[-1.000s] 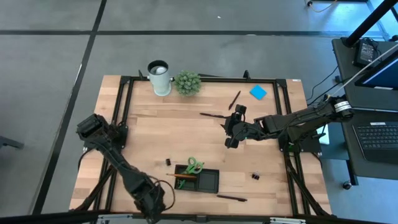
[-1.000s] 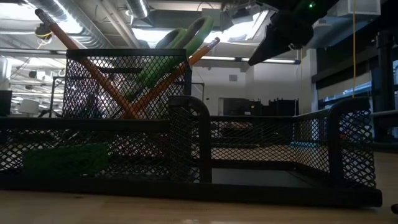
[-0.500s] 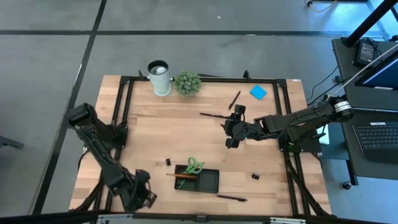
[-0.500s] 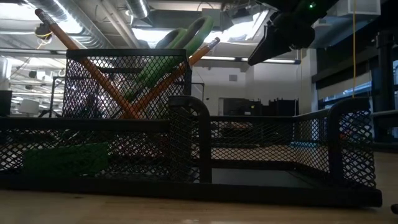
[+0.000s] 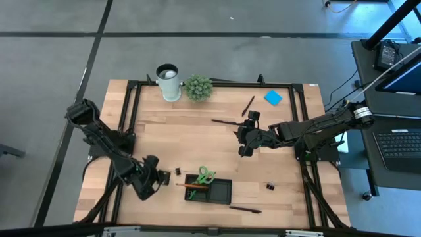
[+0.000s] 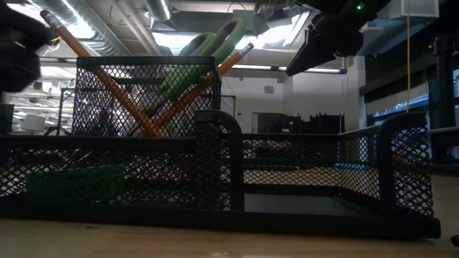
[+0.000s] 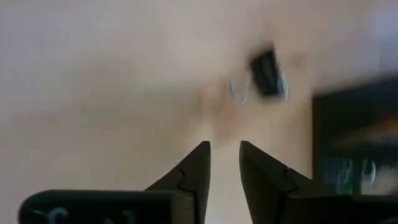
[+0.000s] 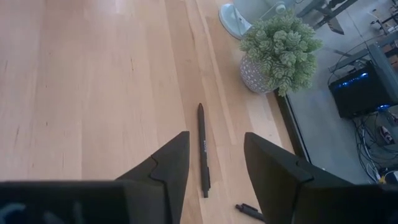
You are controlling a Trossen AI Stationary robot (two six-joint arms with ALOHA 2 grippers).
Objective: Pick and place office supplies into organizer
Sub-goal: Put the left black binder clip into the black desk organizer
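binder clip (image 7: 267, 73) blurred, organizer (image 7: 354, 149) cut off

White cup (image 5: 168, 81) beside potted plant (image 5: 198, 87)

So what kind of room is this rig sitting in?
Likely a lab or workshop: a framed wooden table on a grey taped floor, a laptop desk beside it, and exposed ceiling ducts with strip lights.

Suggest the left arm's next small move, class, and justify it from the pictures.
Probably ease the left tool forward to the binder clip ahead: its fingers stand slightly apart and empty, and the clip lies loose on the table beside the organizer.
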